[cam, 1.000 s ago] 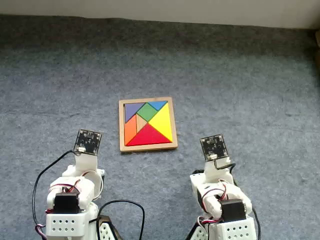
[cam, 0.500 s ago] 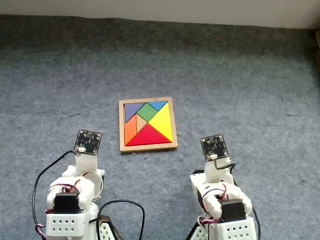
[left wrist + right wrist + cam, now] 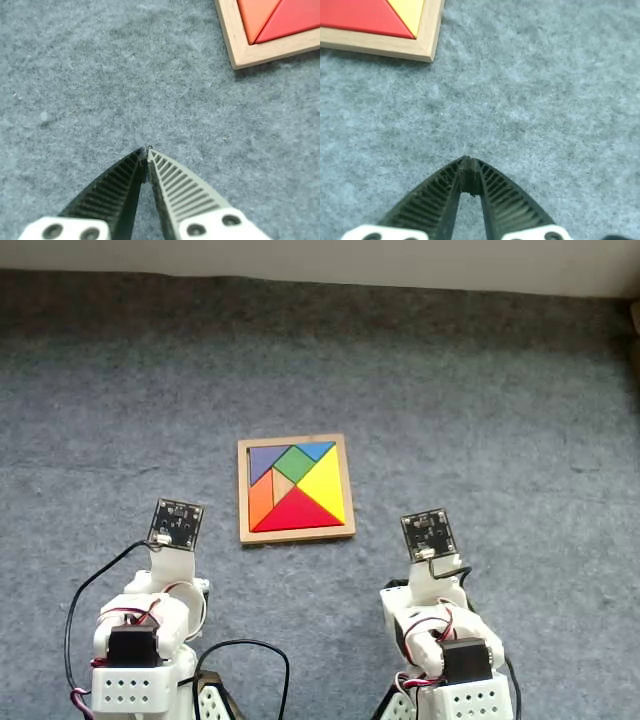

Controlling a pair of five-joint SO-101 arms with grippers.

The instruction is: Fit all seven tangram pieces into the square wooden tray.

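Observation:
The square wooden tray (image 3: 242, 490) lies in the middle of the grey carpet, packed with coloured tangram pieces: purple (image 3: 260, 460), green (image 3: 292, 463), blue (image 3: 318, 450), yellow (image 3: 324, 488), red (image 3: 296, 512), orange (image 3: 260, 504) and a small tan one (image 3: 283, 486). Both arms sit folded back at the near edge, left arm (image 3: 175, 540) and right arm (image 3: 430, 545). My left gripper (image 3: 146, 152) is shut over bare carpet, a tray corner (image 3: 242, 52) beyond it. My right gripper (image 3: 468, 162) is shut too, with the tray's other near corner (image 3: 427, 47) ahead.
Grey carpet (image 3: 480, 420) spreads on every side of the tray. A pale wall strip (image 3: 400, 265) runs along the far edge. Cables (image 3: 240, 650) loop by the arm bases at the front.

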